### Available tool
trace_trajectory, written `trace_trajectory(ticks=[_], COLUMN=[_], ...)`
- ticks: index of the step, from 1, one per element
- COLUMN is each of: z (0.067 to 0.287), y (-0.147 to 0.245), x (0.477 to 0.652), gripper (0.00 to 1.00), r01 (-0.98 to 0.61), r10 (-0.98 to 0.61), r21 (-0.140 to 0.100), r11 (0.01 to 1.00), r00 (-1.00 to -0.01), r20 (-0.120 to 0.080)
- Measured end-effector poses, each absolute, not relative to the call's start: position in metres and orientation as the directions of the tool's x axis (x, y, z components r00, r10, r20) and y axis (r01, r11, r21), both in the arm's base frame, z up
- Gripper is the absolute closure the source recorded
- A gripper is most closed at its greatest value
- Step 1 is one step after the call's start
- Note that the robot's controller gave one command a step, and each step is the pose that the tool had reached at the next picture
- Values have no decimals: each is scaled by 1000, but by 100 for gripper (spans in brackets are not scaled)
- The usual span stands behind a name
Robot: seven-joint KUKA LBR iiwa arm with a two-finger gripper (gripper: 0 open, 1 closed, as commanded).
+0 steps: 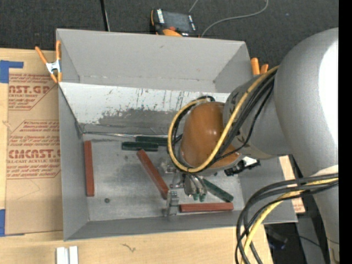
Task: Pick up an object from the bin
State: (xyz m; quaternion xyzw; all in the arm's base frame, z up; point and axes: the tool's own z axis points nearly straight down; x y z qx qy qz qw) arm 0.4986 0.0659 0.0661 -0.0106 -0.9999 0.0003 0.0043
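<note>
Where the arm's orange cover (pixel 201 133) and cables (pixel 177 126) overhang the bin (pixel 148 59), much of the floor's right half is hidden.

Gripper (pixel 175 198): low by the front wall, partly masked; released or clenched cannot be told.
Slant stick (pixel 152 172): red, lower end just beside the gripper, on its left.
Front stick (pixel 206 207): red, along the front wall, left end near the gripper.
Green stick (pixel 220 192): upper end covered.
Dark sticks (pixel 137 145): green, farther back, close together.
Left stick (pixel 88 168): red, by the left wall, well apart.
</note>
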Motion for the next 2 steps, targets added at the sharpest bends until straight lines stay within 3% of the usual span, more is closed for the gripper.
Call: trace_trajectory(ticks=[1, 2], z=[100, 69], y=[98, 54], x=[497, 520], gripper=[0, 0], r01=[-4, 161], r10=[-4, 161], r21=[3, 0], r11=[1000, 987], r00=[-1000, -987], r20=[-2, 1])
